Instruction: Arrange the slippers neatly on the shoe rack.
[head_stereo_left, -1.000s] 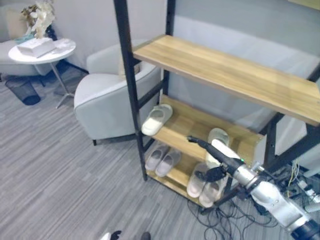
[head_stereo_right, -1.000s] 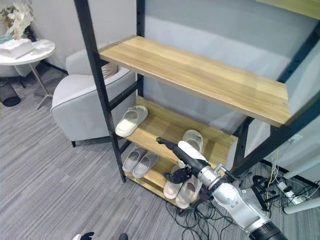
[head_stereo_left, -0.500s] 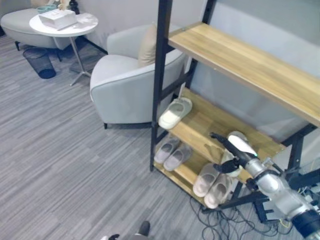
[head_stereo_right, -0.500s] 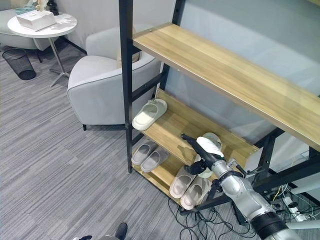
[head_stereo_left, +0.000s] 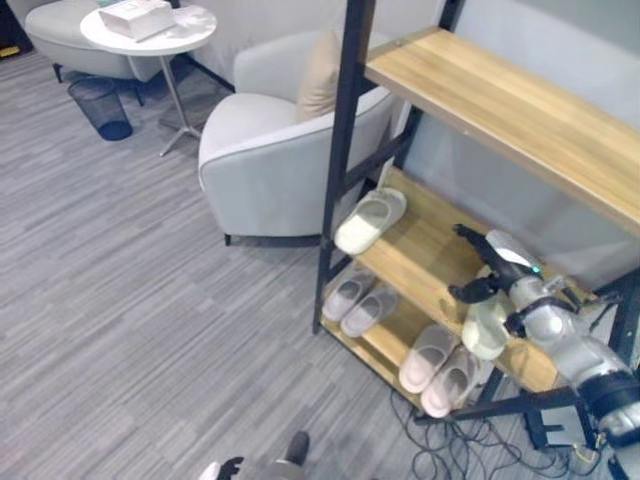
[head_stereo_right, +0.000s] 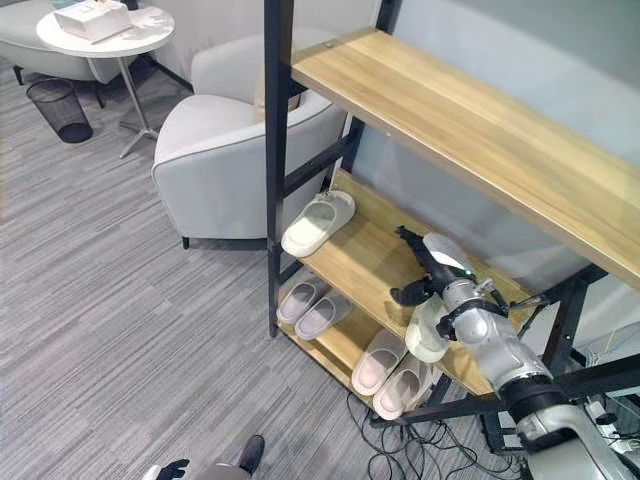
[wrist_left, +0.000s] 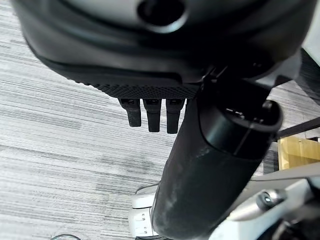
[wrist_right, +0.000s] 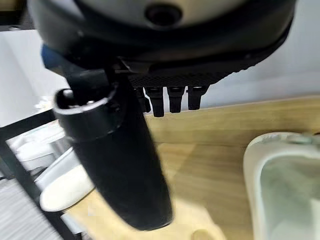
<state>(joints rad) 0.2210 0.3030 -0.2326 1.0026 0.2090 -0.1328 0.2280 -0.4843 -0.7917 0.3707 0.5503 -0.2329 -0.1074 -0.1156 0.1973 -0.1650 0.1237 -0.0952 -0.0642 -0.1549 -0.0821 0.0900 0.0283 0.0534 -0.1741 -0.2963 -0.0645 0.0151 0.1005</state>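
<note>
Shoe rack (head_stereo_left: 470, 95): black metal uprights, pale wood-grain shelves. Right hand (head_stereo_right: 432, 272): dark, fingers (wrist_right: 172, 97) extended straight over the middle shelf, thumb spread, gripping nothing. Pale green moulded slipper (head_stereo_right: 427, 330): smooth, rounded, just below the fingers at the shelf's front edge. Matching slipper (head_stereo_right: 318, 222): well apart, far end. Left hand (wrist_left: 150, 75): fingers straight, above ribbed grey carpet (head_stereo_left: 120, 300).

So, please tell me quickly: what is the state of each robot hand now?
Left robot hand: open, fingers straight, holding nothing.
Right robot hand: open over the middle shelf, beside a pale slipper.
</note>
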